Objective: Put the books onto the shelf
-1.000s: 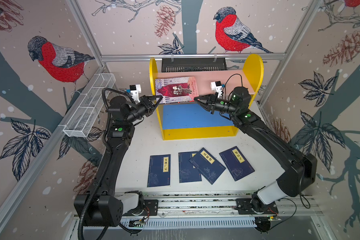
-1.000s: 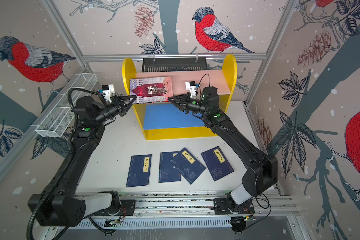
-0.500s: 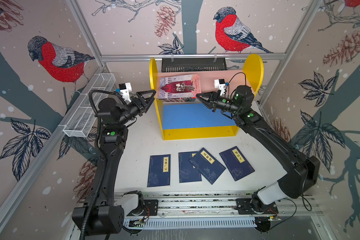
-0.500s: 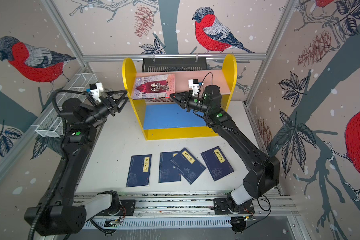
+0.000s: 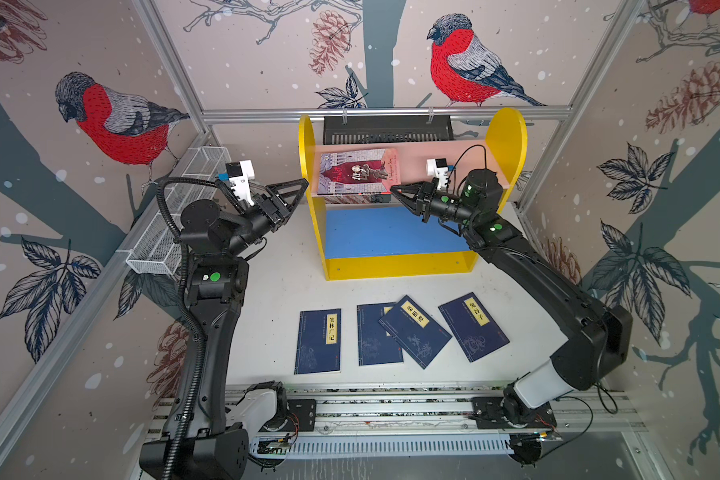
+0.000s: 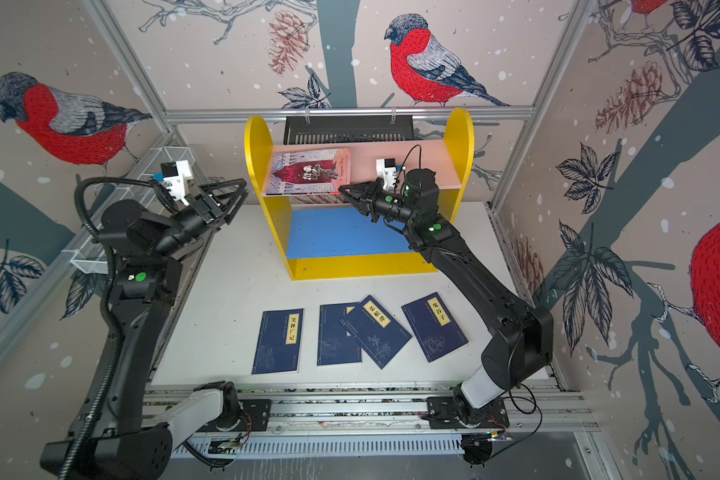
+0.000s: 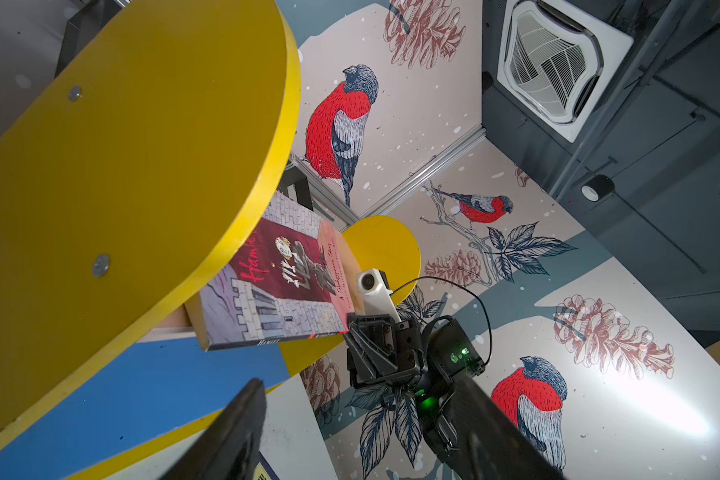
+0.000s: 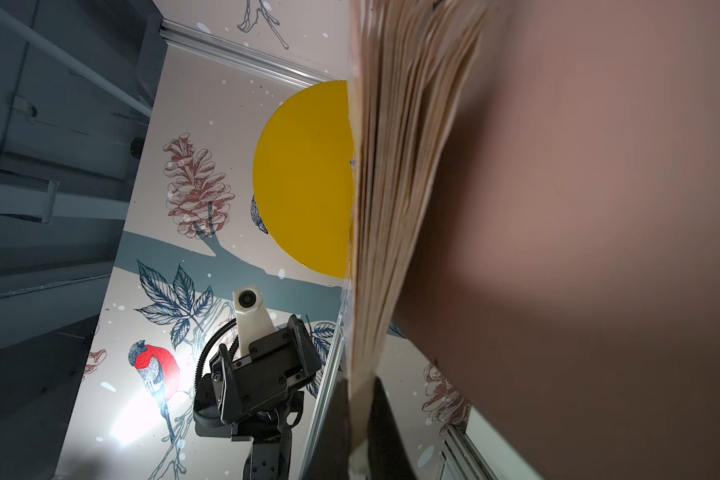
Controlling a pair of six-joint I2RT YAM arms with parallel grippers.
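One-handedly pinching the grey-lilac book (image 5: 356,172) in the clamped right gripper (image 5: 393,191), to settle it on the pink board (image 5: 414,160) of the shelf (image 5: 508,137), far left; holding the left gripper (image 5: 301,192) wide, empty; leaving four navy books (image 5: 317,340) near.

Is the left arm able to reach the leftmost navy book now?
Probably yes: the left claw is open and empty, and the leftmost navy book lies flat and uncovered on the table, on that arm's side.
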